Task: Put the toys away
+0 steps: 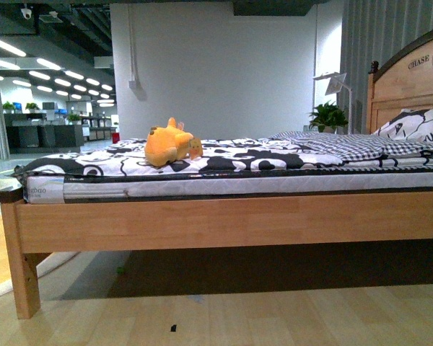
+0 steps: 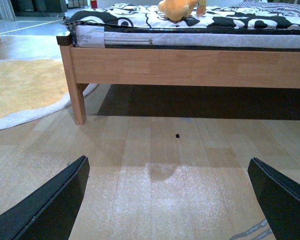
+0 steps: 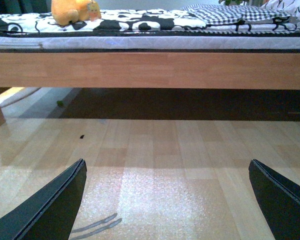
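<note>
As we look out from the front camera, neither arm shows, but the plush toy [image 1: 169, 144] is plain to see. It is yellow-orange and lies on the black-and-white bedcover [image 1: 231, 160] of the wooden bed [image 1: 224, 220], toward the mattress's near edge and closer to the foot corner than to the headboard [image 1: 408, 83]. Only this view gives us that headboard, and we can read CHASE across it, beside a round emblem we cannot make out. Here, too, we get the patterned pillow [image 1: 418, 126], plus the potted plant [image 1: 328, 115] and white lamp [image 1: 334, 81] beyond the bed's far edge. At the foot corner the mattress carries a white label [image 1: 42, 191] with lettering ending in "gbao".

Over to the left wrist camera: the left gripper [image 2: 162, 200] hangs above the pale wood floor [image 2: 155, 150], jaws spread wide with nothing between them. This view shows the yellow rug [image 2: 20, 85] with its white border beside the bed leg [image 2: 78, 102], and it brings the same label closer. The toy is cropped at the frame's edge.

Right wrist camera: the right gripper [image 3: 165, 200] is likewise parted wide and empty over the floor. We get the checked blanket [image 3: 235, 12] toward the headboard end and the toy's small paper tag [image 3: 94, 9], its print too small to read.
</note>
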